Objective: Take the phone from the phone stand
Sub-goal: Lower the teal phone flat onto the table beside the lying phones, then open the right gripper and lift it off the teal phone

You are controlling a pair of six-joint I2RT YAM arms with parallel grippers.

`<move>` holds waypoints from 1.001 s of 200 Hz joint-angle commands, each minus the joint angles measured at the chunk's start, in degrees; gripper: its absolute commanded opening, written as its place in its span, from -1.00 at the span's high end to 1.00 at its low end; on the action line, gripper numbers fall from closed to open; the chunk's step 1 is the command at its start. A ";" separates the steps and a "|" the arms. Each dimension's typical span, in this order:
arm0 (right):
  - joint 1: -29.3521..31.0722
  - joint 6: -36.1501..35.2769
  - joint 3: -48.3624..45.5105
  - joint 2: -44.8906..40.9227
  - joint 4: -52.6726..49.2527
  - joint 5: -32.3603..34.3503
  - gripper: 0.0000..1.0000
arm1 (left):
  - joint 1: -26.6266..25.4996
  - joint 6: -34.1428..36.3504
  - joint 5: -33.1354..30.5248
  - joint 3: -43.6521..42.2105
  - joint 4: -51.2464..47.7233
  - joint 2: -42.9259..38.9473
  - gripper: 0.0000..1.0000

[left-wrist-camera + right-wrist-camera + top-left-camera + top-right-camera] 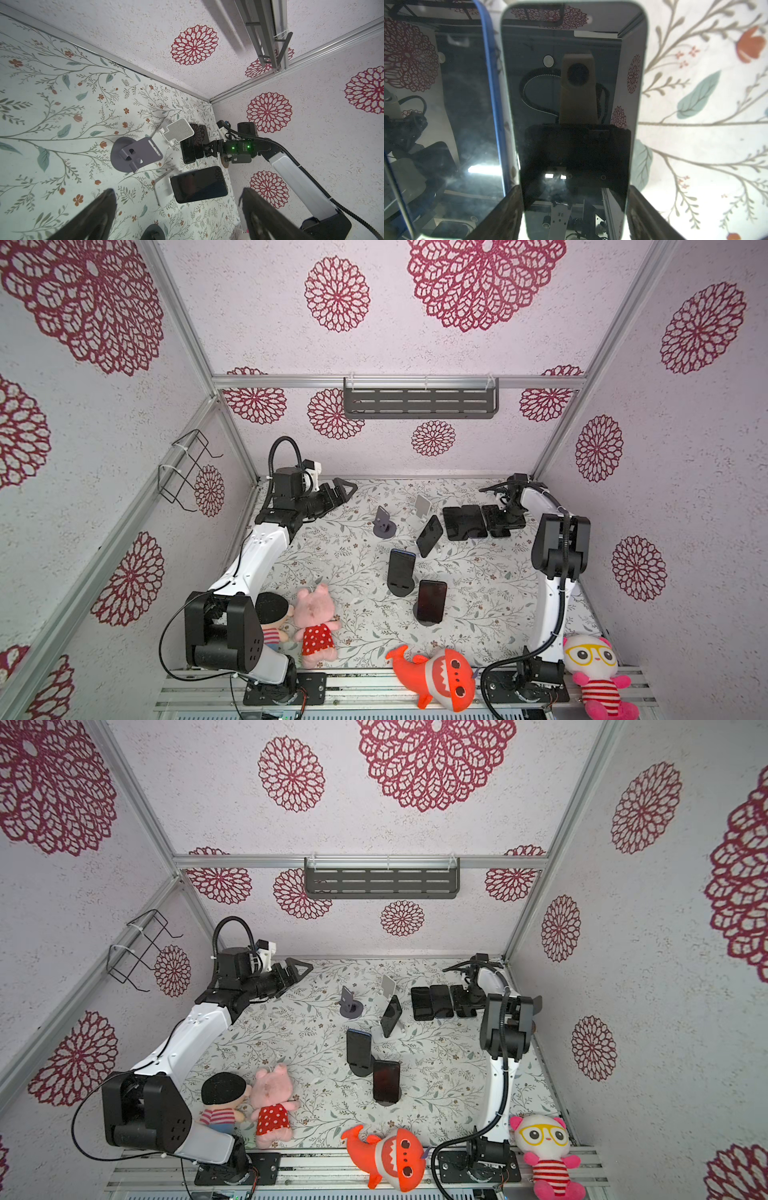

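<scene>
Your right gripper (pixel 575 188) is clamped on the phone (pixel 571 93), with one finger against each long edge at its near end. The phone runs straight out from the fingers, low over the table (pixel 706 135); you cannot tell whether it rests there. Just beside it lies a blue-edged phone (pixel 456 104). Farther from that gripper stand a bare white stand (pixel 422 506) and a bare grey stand (pixel 384 524). Well beyond them, your left gripper (pixel 347 489) is spread wide.
</scene>
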 commanded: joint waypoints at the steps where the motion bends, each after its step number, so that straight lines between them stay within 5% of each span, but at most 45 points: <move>1: -0.06 0.59 2.24 0.27 -0.67 -1.54 -0.45 | 0.49 0.68 0.56 1.63 -0.21 -0.41 -0.95; 160: -2.70 3.75 4.17 -5.35 -0.55 -2.78 -0.60 | 0.67 0.71 0.65 1.64 -0.28 -0.18 -0.95; 178: -3.68 5.86 4.77 -4.89 0.07 0.66 -0.51 | 0.75 0.74 0.65 1.64 -0.36 -0.33 -0.95; 200: -5.40 7.30 5.08 -3.58 2.13 1.11 -0.17 | 0.75 0.76 0.83 1.71 -0.28 -0.32 -0.95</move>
